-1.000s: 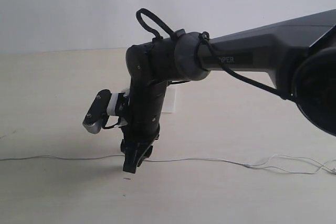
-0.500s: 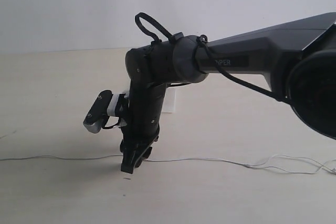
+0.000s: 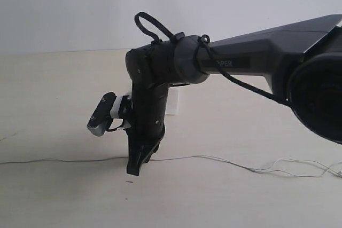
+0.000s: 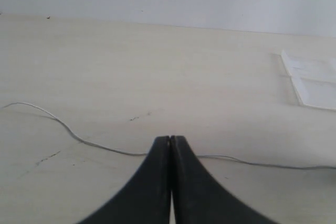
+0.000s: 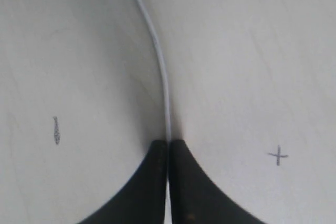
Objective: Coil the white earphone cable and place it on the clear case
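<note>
The white earphone cable (image 3: 224, 162) lies in a long line across the table and splits into loose strands (image 3: 312, 170) at the far right. My right gripper (image 3: 134, 170) points down at the table, shut on the cable (image 5: 160, 61), which runs straight out from between its tips (image 5: 168, 142). The clear case (image 3: 173, 102) lies behind this arm, mostly hidden by it. In the left wrist view the left gripper (image 4: 170, 139) is shut with nothing seen between its tips. The cable (image 4: 79, 138) passes behind its fingers, and the case (image 4: 315, 82) lies farther off. The left arm is out of the exterior view.
The right arm's dark upper link (image 3: 267, 52) stretches in from the right, above the table. The beige table (image 3: 53, 78) ends at a pale wall at the back. A small dark mark (image 5: 56, 129) and a cross (image 5: 277, 155) are on the table near the right gripper.
The right gripper's fingers have drawn together on the cable. The stretch of cable just right of it has risen slightly.
</note>
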{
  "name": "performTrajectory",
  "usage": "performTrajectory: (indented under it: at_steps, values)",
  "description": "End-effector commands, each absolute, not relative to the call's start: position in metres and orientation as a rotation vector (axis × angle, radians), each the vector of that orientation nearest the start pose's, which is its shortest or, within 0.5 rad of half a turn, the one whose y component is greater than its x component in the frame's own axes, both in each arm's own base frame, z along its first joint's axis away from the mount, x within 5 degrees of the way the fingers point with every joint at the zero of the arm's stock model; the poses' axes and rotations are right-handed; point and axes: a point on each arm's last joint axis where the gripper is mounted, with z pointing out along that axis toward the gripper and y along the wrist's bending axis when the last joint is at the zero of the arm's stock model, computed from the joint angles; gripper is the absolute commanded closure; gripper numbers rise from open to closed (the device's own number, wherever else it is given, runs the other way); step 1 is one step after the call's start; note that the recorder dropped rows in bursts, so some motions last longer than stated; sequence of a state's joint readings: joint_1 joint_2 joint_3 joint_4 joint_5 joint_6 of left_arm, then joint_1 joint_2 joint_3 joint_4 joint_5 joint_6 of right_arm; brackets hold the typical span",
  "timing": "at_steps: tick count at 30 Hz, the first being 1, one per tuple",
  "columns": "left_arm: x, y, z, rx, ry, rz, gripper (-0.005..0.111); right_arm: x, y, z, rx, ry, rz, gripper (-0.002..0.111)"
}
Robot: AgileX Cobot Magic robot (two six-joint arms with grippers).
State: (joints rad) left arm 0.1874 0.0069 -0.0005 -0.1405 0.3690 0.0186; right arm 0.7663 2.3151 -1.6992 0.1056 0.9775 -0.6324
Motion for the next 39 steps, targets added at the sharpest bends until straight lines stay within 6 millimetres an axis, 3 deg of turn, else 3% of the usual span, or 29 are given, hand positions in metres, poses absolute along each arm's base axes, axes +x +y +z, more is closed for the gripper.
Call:
performTrajectory:
  at_steps: [1, 7, 11, 15, 20, 25, 30, 36, 39]
  values:
    - [0.053, 0.006, 0.181, -0.24, 1.827, 0.009, 0.107, 0.318, 0.316, 0.112, -1.956, 2.431, 0.103, 0.108]
    - [0.053, 0.006, 0.181, -0.24, 1.827, 0.009, 0.107, 0.323, 0.315, 0.172, -1.8, 2.323, 0.071, 0.108]
    - [0.053, 0.006, 0.181, -0.24, 1.827, 0.009, 0.107, 0.329, 0.312, 0.217, -1.554, 2.256, 0.032, 0.108]
    - [0.053, 0.006, 0.181, -0.24, 1.827, 0.009, 0.107, 0.328, 0.311, 0.262, -1.293, 2.19, 0.117, 0.108]
    - [0.053, 0.006, 0.181, -0.24, 1.827, 0.009, 0.107, 0.323, 0.308, 0.302, -1.007, 2.066, 0.276, 0.108]
    - [0.053, 0.006, 0.181, -0.24, 1.827, 0.009, 0.107, 0.311, 0.298, 0.32, -0.846, 1.922, 0.41, 0.108]
    - [0.053, 0.006, 0.181, -0.24, 1.827, 0.009, 0.107, 0.293, 0.283, 0.322, -0.739, 1.78, 0.504, 0.108]
    - [0.053, 0.006, 0.181, -0.24, 1.827, 0.009, 0.107, 0.251, 0.244, 0.316, -0.534, 1.467, 0.684, 0.108]
    - [0.053, 0.006, 0.181, -0.24, 1.827, 0.009, 0.107, 0.234, 0.228, 0.331, -0.506, 1.393, 0.703, 0.108]
